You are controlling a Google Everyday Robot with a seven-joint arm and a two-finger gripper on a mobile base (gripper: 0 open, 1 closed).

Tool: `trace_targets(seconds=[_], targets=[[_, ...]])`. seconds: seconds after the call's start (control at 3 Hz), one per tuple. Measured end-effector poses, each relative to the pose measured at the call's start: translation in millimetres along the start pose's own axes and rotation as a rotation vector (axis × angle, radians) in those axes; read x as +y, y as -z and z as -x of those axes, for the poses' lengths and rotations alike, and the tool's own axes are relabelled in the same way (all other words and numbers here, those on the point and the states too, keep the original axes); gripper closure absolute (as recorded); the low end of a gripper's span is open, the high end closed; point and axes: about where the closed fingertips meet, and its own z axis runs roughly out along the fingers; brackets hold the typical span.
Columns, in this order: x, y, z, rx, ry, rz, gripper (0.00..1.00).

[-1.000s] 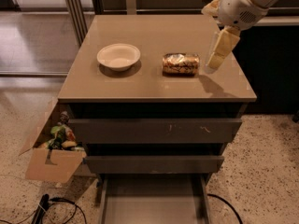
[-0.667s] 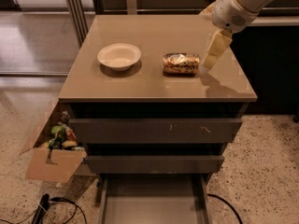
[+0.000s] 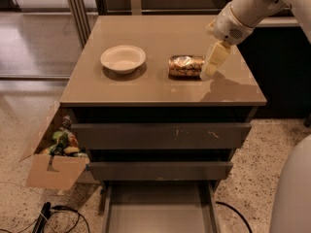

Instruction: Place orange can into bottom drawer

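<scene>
The orange can (image 3: 185, 66) lies on its side on the cabinet top (image 3: 160, 89), right of the middle. My gripper (image 3: 212, 62) hangs from the arm at the upper right, its cream fingertips just at the can's right end, touching or nearly touching it. The bottom drawer (image 3: 158, 210) is pulled out at the foot of the cabinet, its flat grey floor bare.
A white bowl (image 3: 123, 58) sits on the cabinet top left of the can. The two upper drawers (image 3: 160, 136) are closed. A cardboard box (image 3: 51, 154) of items stands on the floor at the left. Cables (image 3: 58, 215) lie on the floor.
The gripper has moved left and down, from beside the can's right end to right against it. The can and bowl have not moved.
</scene>
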Motion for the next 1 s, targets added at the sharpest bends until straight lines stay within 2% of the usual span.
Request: trace_targets(seconds=[1.0], targets=[[9,-61,-6,0.023,-0.024,0.105,0.00]])
